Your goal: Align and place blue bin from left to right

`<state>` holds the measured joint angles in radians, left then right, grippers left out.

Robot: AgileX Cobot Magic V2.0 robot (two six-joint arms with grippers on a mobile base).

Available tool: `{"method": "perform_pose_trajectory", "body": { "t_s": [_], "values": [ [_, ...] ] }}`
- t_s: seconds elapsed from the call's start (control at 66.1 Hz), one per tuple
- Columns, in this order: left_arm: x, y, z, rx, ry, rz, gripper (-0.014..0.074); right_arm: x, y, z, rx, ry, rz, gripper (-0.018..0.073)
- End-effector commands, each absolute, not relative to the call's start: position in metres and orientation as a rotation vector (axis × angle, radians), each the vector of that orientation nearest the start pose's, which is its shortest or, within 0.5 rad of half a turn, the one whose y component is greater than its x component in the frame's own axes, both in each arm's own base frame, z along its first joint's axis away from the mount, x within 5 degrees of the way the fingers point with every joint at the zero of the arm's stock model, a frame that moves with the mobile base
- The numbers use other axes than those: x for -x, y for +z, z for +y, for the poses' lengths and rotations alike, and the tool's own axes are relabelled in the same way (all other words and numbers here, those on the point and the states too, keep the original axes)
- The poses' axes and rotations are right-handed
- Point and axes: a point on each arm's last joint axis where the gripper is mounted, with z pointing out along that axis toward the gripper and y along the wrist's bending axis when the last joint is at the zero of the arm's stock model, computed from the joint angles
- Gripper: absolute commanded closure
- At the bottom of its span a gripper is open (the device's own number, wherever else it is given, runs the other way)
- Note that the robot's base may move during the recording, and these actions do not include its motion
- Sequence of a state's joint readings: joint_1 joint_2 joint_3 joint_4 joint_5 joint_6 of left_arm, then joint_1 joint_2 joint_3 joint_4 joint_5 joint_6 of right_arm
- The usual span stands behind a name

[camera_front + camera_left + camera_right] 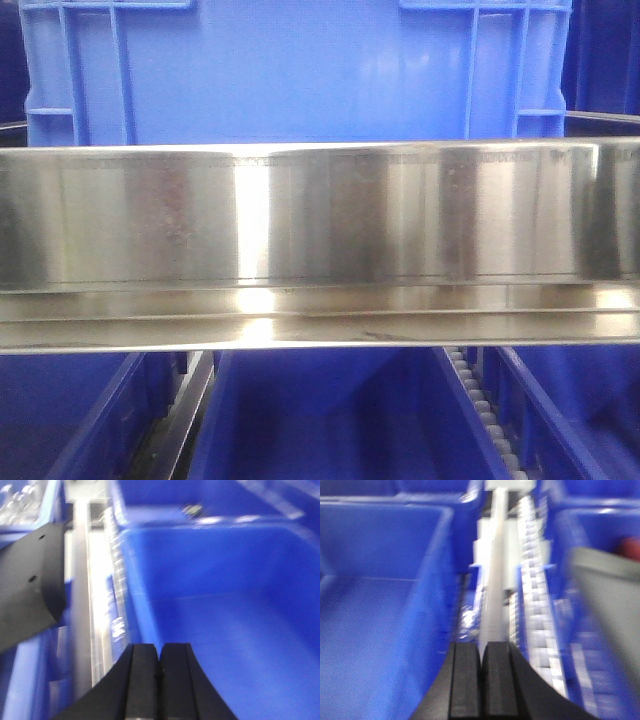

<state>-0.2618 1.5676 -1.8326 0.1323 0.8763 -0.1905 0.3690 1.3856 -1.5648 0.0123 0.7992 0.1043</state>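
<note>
The blue bin (pixel 290 70) fills the top of the front view: a broad smooth medium-blue wall with ribbed corners, standing behind a steel rail. Neither gripper shows in that view. In the left wrist view my left gripper (pixel 160 652) is shut with nothing between its fingers, hovering over the left inner wall of a deeper-blue bin (pixel 230 630). My right gripper (pixel 481 650) is shut and empty too. It hangs over a metal rail (pixel 495 580) that runs between two deeper-blue bins. Both wrist views are blurred.
A wide shiny steel rail (pixel 320 230) crosses the front view, with deeper-blue bins (pixel 320 420) and a roller track (pixel 485 410) below it. A dark grey curved part (pixel 30 585) juts in left of the left gripper. A grey blurred shape (pixel 610 605) stands right of the roller strip (pixel 535 610).
</note>
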Motion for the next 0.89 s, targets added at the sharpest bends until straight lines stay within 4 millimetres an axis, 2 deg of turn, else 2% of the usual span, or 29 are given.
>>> {"method": "perform_pose_trajectory", "body": {
  "t_s": [0.0,0.212,0.409,0.56,0.787,0.833,0.878],
  "values": [
    [-0.347,0.473,-0.088,-0.053,-0.062,2.107,0.0707,-0.292,0.452,0.123,0.267,0.301,2.115,0.0626],
    [-0.371,0.467,-0.1,0.023,-0.074,2.15,0.0707,-0.324,0.443,0.155,0.283,0.24,2.223,0.0626],
    [-0.378,0.458,-0.102,0.044,-0.073,2.189,0.0707,-0.348,0.433,0.179,0.316,0.234,2.269,0.0626],
    [-0.378,0.457,-0.102,0.045,-0.07,2.194,0.0707,-0.363,0.42,0.188,0.32,0.221,2.302,0.0627],
    [-0.378,0.456,-0.102,0.046,-0.068,2.2,0.0707,-0.365,0.418,0.188,0.324,0.217,2.304,0.0622],
    [-0.378,0.456,-0.102,0.046,-0.071,2.201,0.0707,-0.365,0.418,0.188,0.324,0.217,2.304,0.0603],
    [-0.378,0.456,-0.103,0.046,-0.074,2.202,0.0707,-0.365,0.418,0.188,0.324,0.217,2.304,0.0538]
  ]
}}
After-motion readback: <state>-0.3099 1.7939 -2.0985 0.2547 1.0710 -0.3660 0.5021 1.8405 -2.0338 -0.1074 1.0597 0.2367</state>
